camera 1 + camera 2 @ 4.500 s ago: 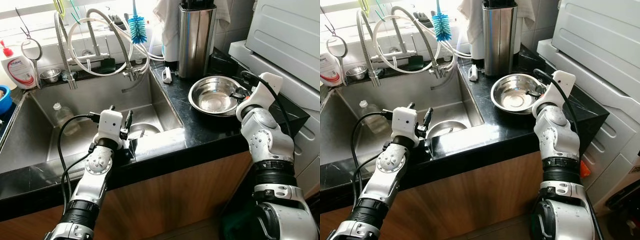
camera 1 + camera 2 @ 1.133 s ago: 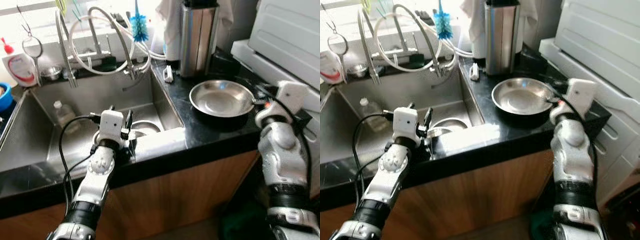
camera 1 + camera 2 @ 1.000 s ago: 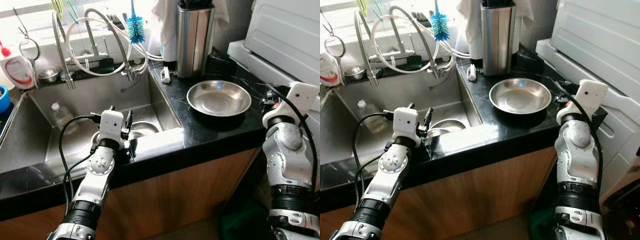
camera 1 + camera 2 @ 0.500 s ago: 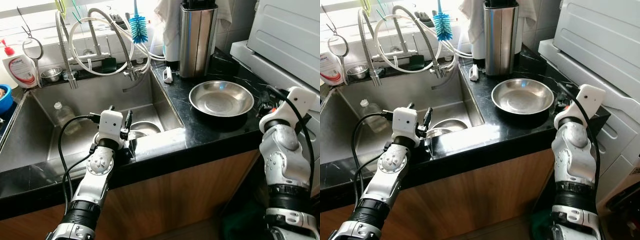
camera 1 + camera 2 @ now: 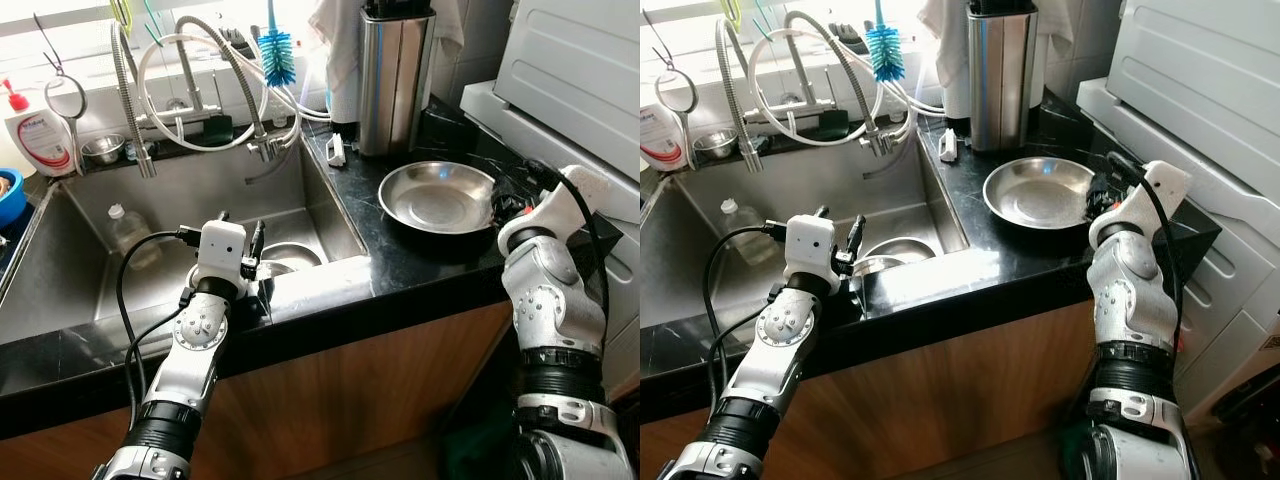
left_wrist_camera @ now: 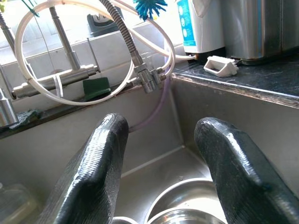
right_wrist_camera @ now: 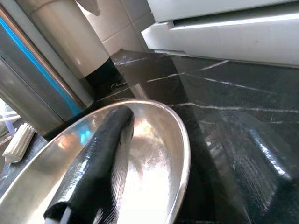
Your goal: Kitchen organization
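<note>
I see the sink under my left gripper, wrist bent, fingers spread above nested bowls. My right gripper, forearm raised, straddles the rim of the steel bowl, fingers apart, one inside.

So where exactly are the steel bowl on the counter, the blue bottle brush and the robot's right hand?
Steel bowl (image 5: 437, 199): left eye view, inner bottom.
Blue bottle brush (image 5: 277, 53): left eye view, bristle head.
Right hand (image 7: 187, 163): right wrist view, between its two fingers, straddling the bowl's rim.
</note>
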Available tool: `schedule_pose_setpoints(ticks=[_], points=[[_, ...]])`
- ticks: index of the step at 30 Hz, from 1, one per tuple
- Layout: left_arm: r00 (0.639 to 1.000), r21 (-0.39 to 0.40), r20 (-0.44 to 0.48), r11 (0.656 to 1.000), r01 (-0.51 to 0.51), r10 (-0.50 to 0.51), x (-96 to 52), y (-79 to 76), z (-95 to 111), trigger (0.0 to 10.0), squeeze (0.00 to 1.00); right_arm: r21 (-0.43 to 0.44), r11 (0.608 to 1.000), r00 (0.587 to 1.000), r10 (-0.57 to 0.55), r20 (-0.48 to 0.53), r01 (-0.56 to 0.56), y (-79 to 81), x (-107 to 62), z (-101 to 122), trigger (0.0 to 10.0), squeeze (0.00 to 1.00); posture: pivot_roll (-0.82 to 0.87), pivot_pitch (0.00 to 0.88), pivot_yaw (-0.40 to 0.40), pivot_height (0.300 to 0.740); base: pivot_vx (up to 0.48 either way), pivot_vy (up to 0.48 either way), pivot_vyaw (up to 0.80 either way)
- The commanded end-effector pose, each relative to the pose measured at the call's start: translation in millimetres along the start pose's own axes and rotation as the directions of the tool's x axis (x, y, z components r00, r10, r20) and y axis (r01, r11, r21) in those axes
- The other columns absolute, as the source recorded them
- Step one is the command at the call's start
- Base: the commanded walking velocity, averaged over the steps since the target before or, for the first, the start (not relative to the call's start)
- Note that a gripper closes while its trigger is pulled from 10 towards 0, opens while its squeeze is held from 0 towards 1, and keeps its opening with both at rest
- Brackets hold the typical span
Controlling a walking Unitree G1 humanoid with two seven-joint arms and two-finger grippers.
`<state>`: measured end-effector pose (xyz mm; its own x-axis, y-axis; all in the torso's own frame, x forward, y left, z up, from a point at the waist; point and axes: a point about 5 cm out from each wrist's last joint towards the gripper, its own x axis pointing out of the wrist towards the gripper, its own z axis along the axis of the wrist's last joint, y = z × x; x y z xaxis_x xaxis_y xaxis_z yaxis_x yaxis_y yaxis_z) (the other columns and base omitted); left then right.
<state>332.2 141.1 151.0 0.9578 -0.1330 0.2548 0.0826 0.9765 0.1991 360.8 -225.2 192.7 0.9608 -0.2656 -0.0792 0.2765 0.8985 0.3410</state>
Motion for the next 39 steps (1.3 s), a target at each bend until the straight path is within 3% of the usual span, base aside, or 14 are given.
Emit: schedule_pose_setpoints(ticks=[1, 9, 23, 24, 39], points=[[1.000, 0.017, 0.004, 1.000, -0.007, 0.007, 1.6, 4.3, 3, 10.0, 0.00, 0.033, 0.999, 1.000, -0.008, -0.022, 0.008, 2.9, 2.8, 0, 10.0, 0.00, -0.16, 0.000, 0.068, 0.740, 0.000, 0.000, 0.00], [1.000, 0.019, 0.000, 1.000, -0.008, 0.008, 0.4, 4.6, 2, 10.0, 0.00, 0.049, 0.998, 0.996, -0.046, -0.073, 0.050, -1.2, 6.3, -6, 10.0, 0.00, -0.15, 0.000, 0.061, 0.740, 0.000, 0.000, 0.00], [1.000, 0.018, 0.003, 1.000, -0.007, 0.007, -0.4, 3.5, 2, 10.0, 0.00, 0.077, 0.997, 0.990, 0.014, -0.138, -0.003, 10.5, 10.5, -16, 10.0, 0.00, -0.14, 0.000, 0.056, 0.740, 0.000, 0.000, 0.00], [1.000, 0.018, 0.003, 1.000, -0.007, 0.007, -0.4, 3.7, 2, 10.0, 0.00, 0.078, 0.997, 0.990, 0.018, -0.137, -0.007, 11.4, 10.8, -16, 0.0, 0.00, -0.14, 0.000, 0.056, 0.740, 0.000, 0.000, 0.00], [1.000, 0.018, -0.004, 1.000, -0.017, 0.017, -1.5, 5.0, 0, 10.0, 0.00, 0.080, 0.997, 0.993, 0.009, -0.120, 0.000, 11.3, 11.6, -14, 0.0, 0.00, -0.13, 0.000, 0.052, 0.740, 0.000, 0.000, 0.00]])
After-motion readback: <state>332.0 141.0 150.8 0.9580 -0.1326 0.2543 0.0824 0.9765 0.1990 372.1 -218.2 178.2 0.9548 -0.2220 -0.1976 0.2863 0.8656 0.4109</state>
